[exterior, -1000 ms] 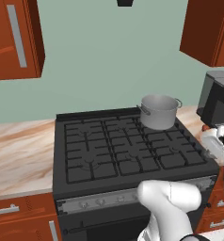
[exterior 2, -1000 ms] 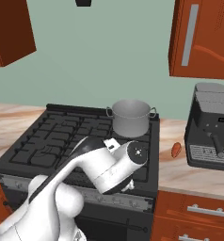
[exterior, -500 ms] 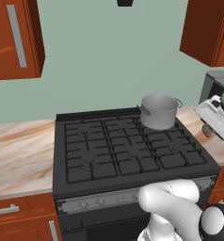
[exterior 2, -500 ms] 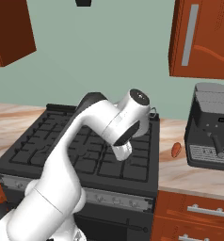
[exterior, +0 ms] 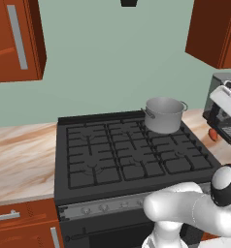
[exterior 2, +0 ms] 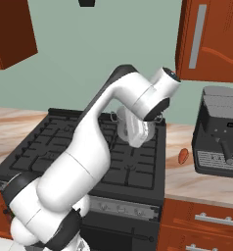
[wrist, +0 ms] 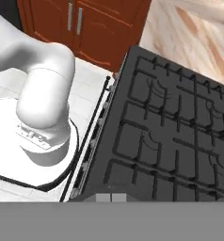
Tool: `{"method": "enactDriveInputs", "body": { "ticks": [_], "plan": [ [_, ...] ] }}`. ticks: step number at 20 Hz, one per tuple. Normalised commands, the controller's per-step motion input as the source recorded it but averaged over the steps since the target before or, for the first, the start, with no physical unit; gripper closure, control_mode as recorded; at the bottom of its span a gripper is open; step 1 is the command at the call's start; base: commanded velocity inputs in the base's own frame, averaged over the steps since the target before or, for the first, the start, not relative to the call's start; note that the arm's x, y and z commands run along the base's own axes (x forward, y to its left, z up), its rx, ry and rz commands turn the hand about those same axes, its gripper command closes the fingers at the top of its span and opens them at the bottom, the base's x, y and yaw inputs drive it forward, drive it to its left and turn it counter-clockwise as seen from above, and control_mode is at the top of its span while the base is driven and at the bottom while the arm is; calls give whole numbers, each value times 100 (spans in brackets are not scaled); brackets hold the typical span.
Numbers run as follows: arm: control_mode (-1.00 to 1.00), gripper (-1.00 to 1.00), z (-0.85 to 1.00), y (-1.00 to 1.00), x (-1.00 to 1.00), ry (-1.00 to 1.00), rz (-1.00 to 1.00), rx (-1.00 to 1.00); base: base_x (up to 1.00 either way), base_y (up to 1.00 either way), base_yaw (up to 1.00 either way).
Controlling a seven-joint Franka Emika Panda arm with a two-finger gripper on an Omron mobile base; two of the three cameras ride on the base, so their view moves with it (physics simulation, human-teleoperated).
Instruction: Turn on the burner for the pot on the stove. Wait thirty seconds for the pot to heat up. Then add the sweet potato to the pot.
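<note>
My tool's tips are pressed together, clamped on nothing, and my hand hangs above the stove (exterior: 132, 157), looking down on its black grates and the silver knob strip along the front edge. The pot (exterior: 163, 114) stands on the back-right burner, at about one o'clock from the middle of the stove. The sweet potato (exterior 2: 183, 156) lies on the marble worktop (exterior 2: 187, 176) at three o'clock from the stove, between its right edge and the coffee machine (exterior 2: 220, 132), well apart from the pot.
</note>
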Motion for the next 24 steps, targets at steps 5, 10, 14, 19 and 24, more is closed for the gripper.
{"method": "enactDriveInputs", "body": {
  "ticks": [5,10,14,19,24],
  "plan": [
    [-100,100,1,-23,21,37,-70,12,0,0,0],
    [-100,100,-33,3,-1,35,-92,3,0,0,0],
    [-100,100,-24,0,0,32,-98,0,0,0,0],
    [-100,100,-14,0,0,30,-96,0,0,0,0],
    [-100,-100,0,0,10,37,-84,0,0,0,0]
  ]
}}
